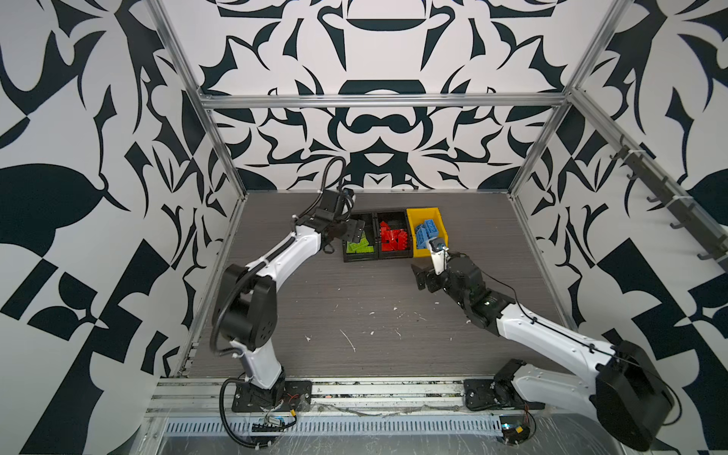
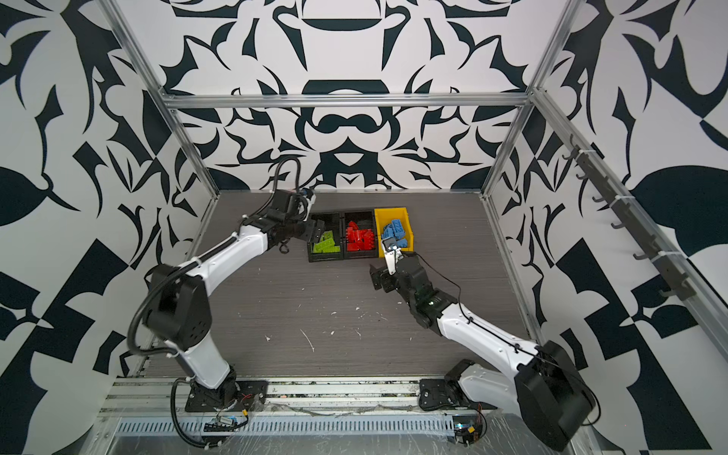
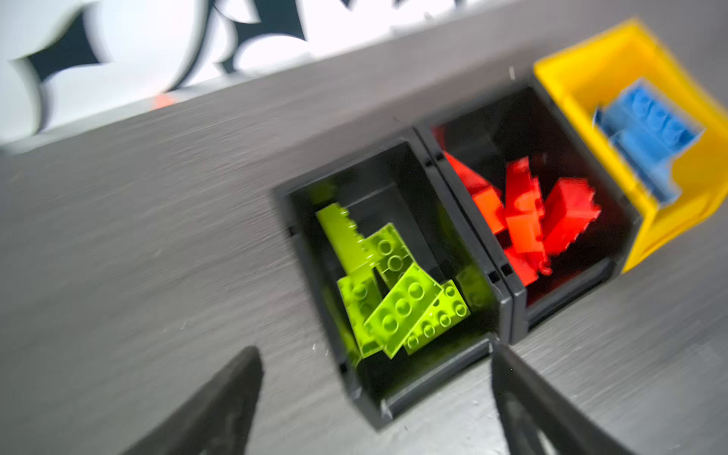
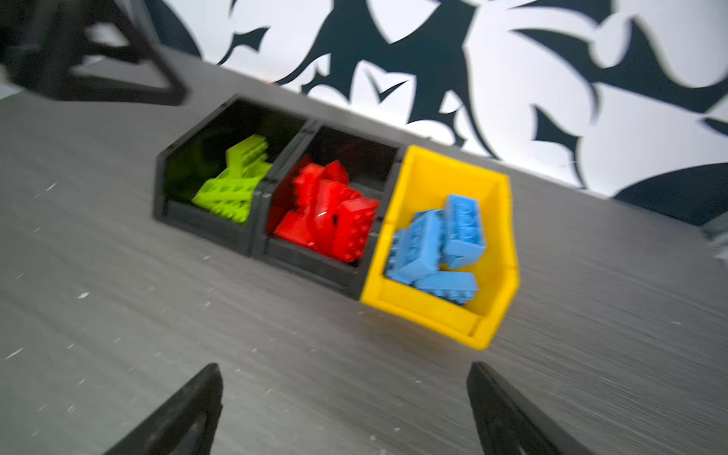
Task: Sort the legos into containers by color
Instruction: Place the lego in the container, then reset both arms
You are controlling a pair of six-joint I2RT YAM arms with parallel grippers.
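Lying sorted, green legos [image 3: 398,303] are sitting in a black bin [image 3: 429,380] just beyond the left gripper [image 3: 376,354], spread wide and empty. Red legos [image 3: 524,220] are filling the middle bin [image 3: 571,295], blue legos [image 4: 425,244] the yellow bin [image 4: 496,220], near the right gripper [image 4: 344,370], seemingly wide too.

Motion-blurred red legos [image 3: 528,212] and blue legos [image 3: 646,134]

lime legos [image 3: 402,311], red legos [image 3: 528,220], blue legos [image 3: 650,134]
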